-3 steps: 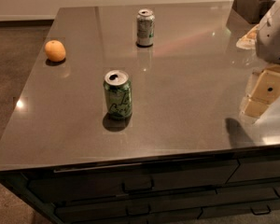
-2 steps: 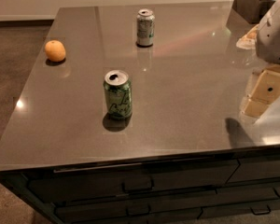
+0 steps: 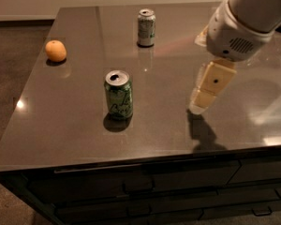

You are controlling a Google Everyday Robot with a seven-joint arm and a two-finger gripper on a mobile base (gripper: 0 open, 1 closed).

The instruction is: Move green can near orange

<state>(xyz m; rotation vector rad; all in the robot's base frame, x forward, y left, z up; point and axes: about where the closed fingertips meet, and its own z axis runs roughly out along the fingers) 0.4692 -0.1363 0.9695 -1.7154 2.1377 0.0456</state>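
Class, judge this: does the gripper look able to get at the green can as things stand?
Probably yes. The gripper hangs above the table, right of the green can, with nothing standing between them.

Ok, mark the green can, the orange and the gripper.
green can (image 3: 118, 97): camera view, its label side.
orange (image 3: 55, 50): camera view, middle of the fruit.
gripper (image 3: 200, 104): camera view, lower tip, right of the green can.

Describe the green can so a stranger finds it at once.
On the dark countertop, look toward the front, left of the gripper over the right side. The green can stands upright there, light green with dark scribbles; the far can is silver-grey.
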